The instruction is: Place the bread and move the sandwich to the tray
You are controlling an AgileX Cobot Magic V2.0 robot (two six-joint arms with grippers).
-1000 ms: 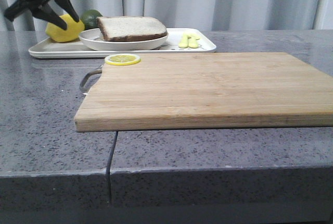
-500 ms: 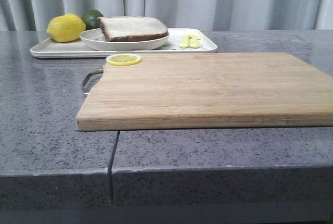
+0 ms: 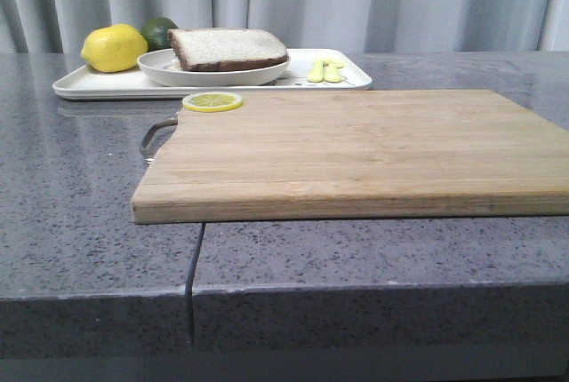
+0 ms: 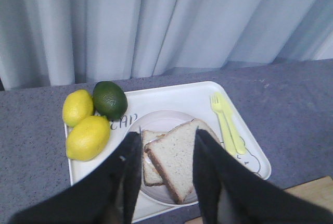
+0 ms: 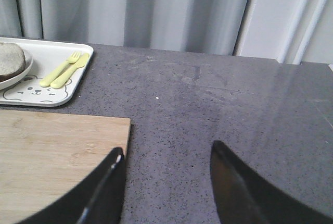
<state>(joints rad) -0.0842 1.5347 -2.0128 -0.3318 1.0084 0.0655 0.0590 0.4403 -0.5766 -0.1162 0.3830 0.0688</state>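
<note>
Left claw part open above sandwich on tray, top slice skewed cornerwise, right claw part open.

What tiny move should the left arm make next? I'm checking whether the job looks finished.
Probably just retreat: the sandwich on its plate already sits on the tray, and the left gripper hangs open above it, holding nothing.
</note>
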